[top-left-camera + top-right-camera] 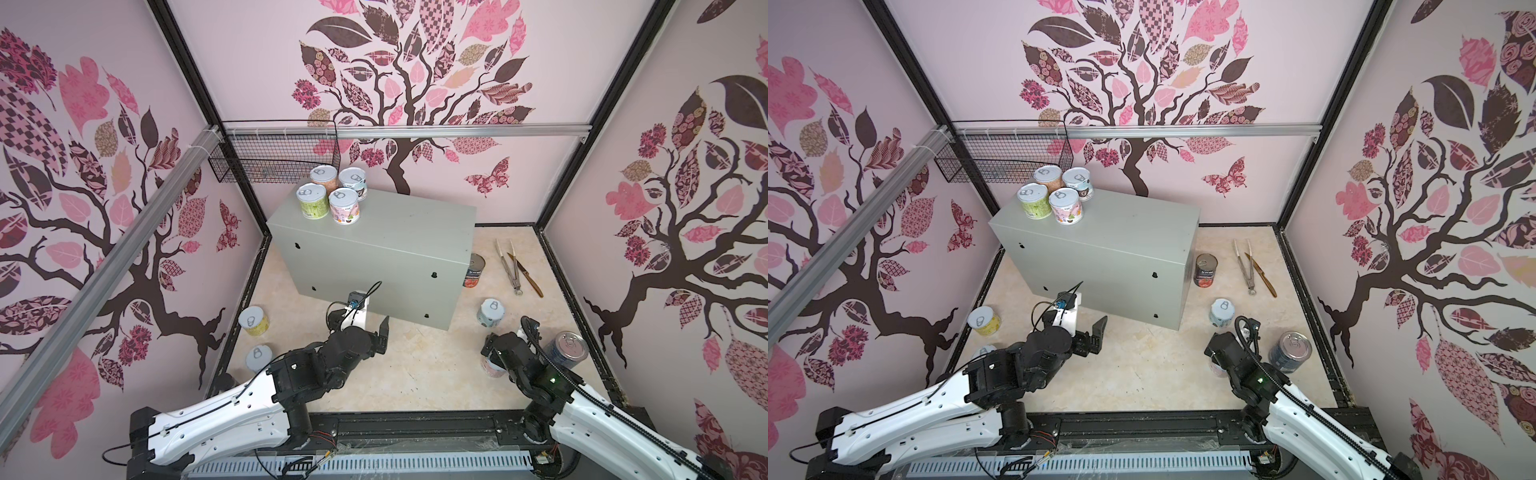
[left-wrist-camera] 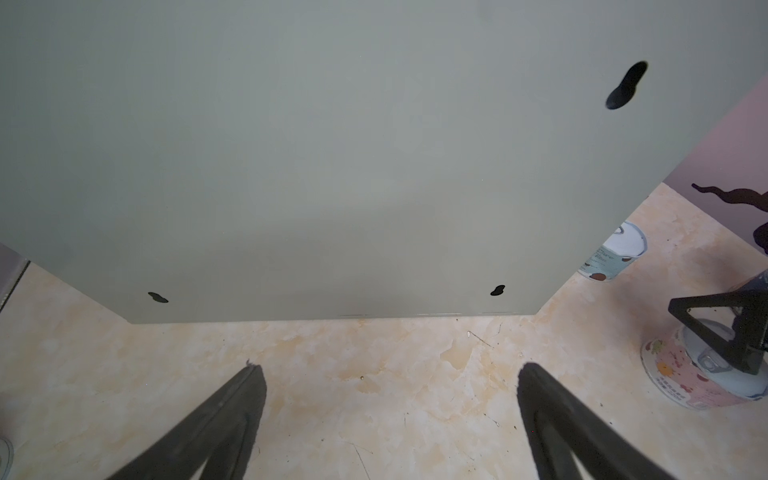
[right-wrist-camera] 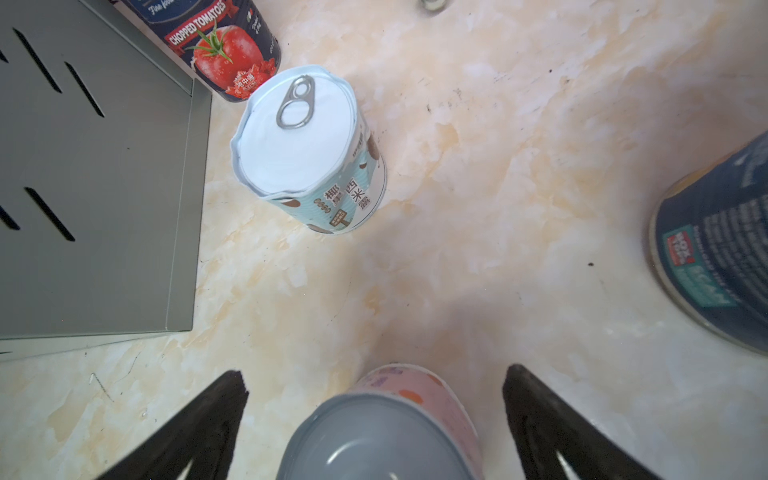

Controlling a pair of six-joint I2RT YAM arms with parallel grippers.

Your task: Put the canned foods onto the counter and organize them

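Your right gripper (image 3: 376, 376) gapes wide around the pink can (image 3: 386, 432) on the floor, gripping nothing yet, apparently placed to lift it onto the counter (image 1: 395, 232), where four cans (image 1: 332, 192) crowd one corner, leaving room; your left gripper (image 2: 390, 374) hangs open, empty.

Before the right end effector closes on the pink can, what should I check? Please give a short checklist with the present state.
1. Right end effector open: ok.
2. Pink can upright between its fingers: ok.
3. Fingers low enough on the can: cannot tell.
4. Light-blue can and tall blue can apart from it: ok.
5. Counter top has bare space beside the four cans: ok.
6. Left end effector open, empty: ok.
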